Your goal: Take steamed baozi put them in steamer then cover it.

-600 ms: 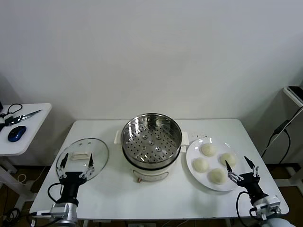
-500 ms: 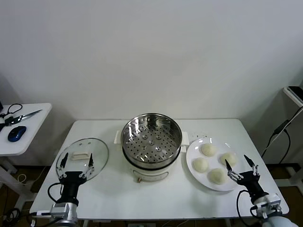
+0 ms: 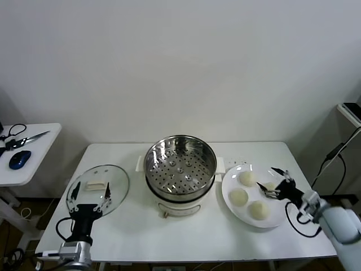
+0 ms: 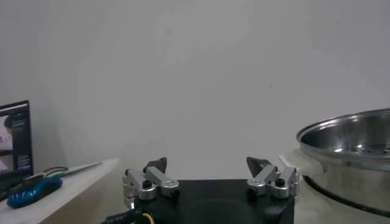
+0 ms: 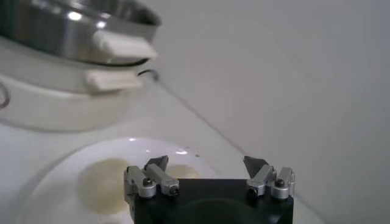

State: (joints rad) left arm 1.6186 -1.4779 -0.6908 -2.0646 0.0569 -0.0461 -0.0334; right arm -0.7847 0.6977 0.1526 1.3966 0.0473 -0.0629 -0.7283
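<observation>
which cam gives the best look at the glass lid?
Head view: the cover lies flat on the table left of the steamer, whole outline and handle visible, the open left gripper over its near edge. Neither wrist view shows the cover.

1. The steamer [image 3: 180, 169] stands uncovered in the middle of the table [image 3: 186, 237]; nothing sits above its perforated tray, so the way in from overhead is free.
2. The cover [image 3: 98, 189] lies flat on the table left of the steamer, apart from it, with a strip of bare tabletop between them.
3. The left gripper [image 3: 90, 195], jaws wide, hangs at the cover's near edge.
4. The plate [image 3: 231, 212] sits just right of the steamer, four buns [image 3: 238, 196] on it, spaced apart.
5. The right gripper [image 3: 271, 183], jaws wide, hovers over the plate's far right, by one bun.
6. Bare tabletop runs along the front edge.
</observation>
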